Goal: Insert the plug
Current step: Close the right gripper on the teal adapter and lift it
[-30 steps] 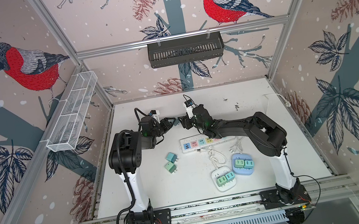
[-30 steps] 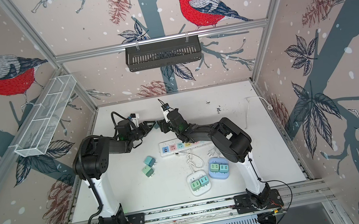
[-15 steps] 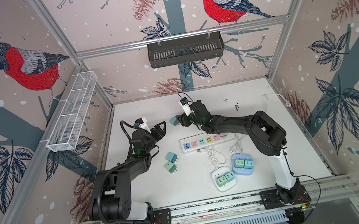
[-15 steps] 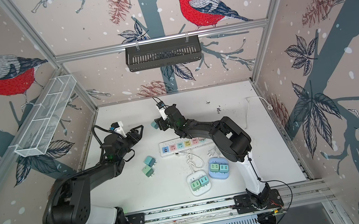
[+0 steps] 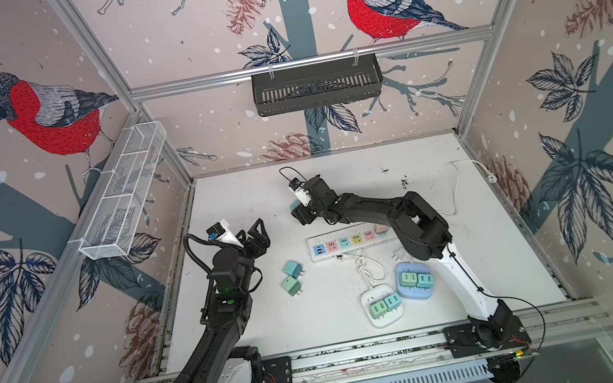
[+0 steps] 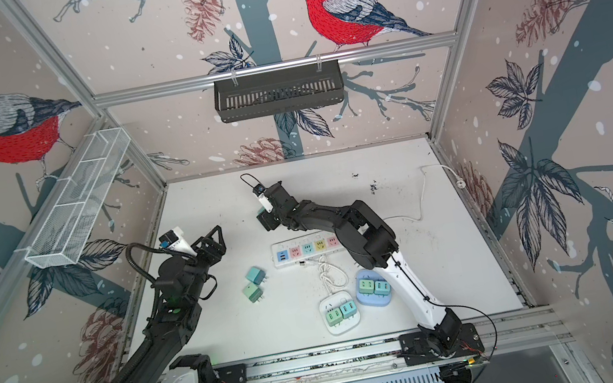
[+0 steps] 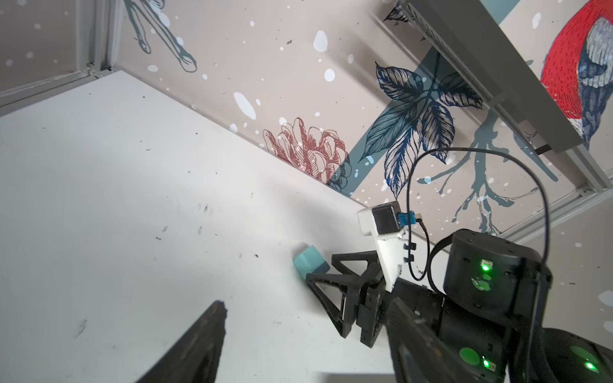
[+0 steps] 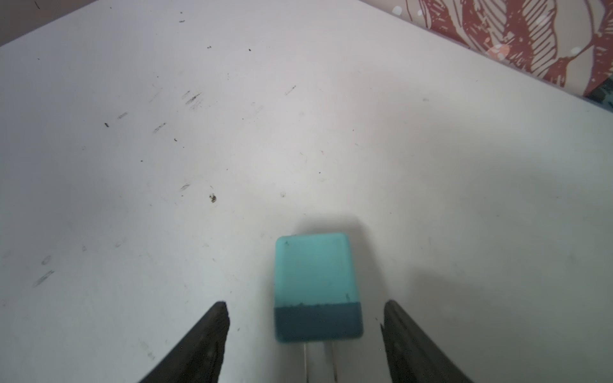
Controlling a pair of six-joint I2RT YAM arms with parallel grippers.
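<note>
A teal plug (image 8: 315,275) lies flat on the white table (image 8: 166,165), its two prongs pointing back toward the wrist. My right gripper (image 8: 305,302) stands open around it, a finger on each side with a gap to the plug, touching nothing. In both top views this plug (image 5: 293,205) sits at the back centre, by the right gripper (image 5: 297,215). The white power strip (image 5: 349,240) with coloured sockets lies mid-table. My left gripper (image 5: 255,232) hovers open and empty at the left. The left wrist view shows the plug (image 7: 310,262) beside the right gripper's fingers.
Two loose plugs, teal (image 5: 292,268) and green (image 5: 290,286), lie left of the strip. A white round adapter (image 5: 382,308) and a blue one (image 5: 414,282), each carrying plugs, sit at the front. The white adapter's cable (image 5: 368,266) coils between it and the strip.
The left arm has pulled back from the back centre toward the left front. Both grippers have opened wider. The teal plug now lies free on the table between the right fingers.
</note>
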